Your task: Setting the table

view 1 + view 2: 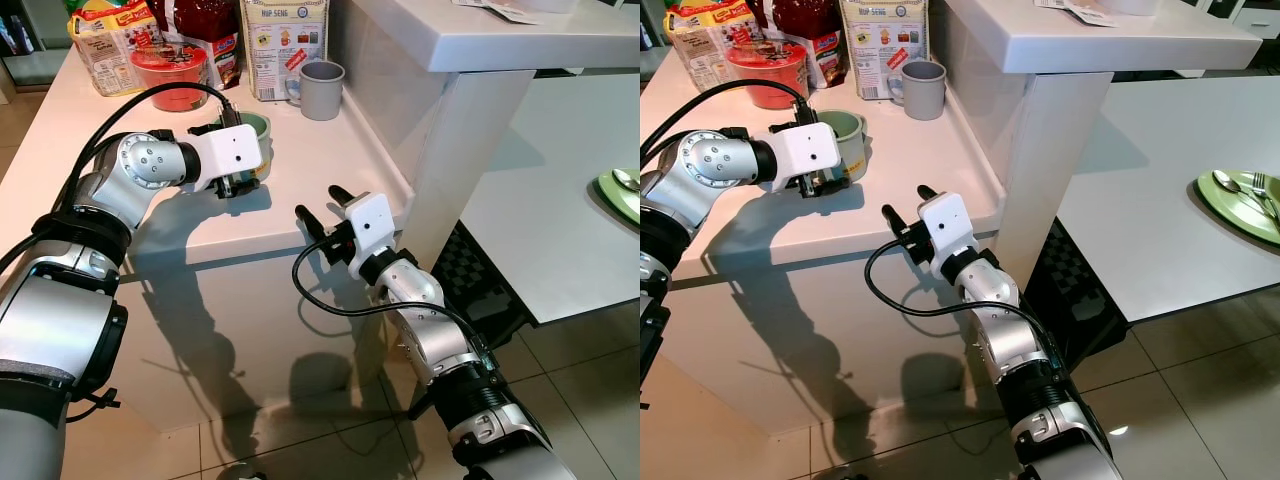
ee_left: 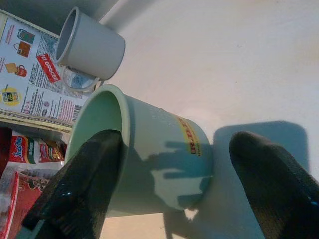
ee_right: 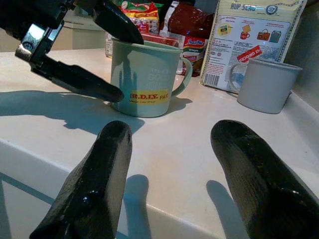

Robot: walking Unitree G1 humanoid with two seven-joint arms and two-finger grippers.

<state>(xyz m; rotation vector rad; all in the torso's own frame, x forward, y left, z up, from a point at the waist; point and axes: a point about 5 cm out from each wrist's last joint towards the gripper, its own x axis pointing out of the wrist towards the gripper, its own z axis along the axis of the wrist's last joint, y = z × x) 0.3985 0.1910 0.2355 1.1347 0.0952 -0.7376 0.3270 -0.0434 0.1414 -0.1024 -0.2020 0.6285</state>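
White counter (image 1: 300,190) carries the green mug (image 3: 145,78). My left gripper (image 3: 107,59) straddles its rim, one finger inside, not yet clamped. Right gripper (image 1: 320,210) hovers wide at the edge. Step: fetching the mug; next I close and lift.

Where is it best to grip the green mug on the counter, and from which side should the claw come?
Grip the green mug by its rim wall on the side away from the handle, one finger inside, one outside. It stands upright with its mouth open, and the left claw already straddles that wall, probably a workable hold.
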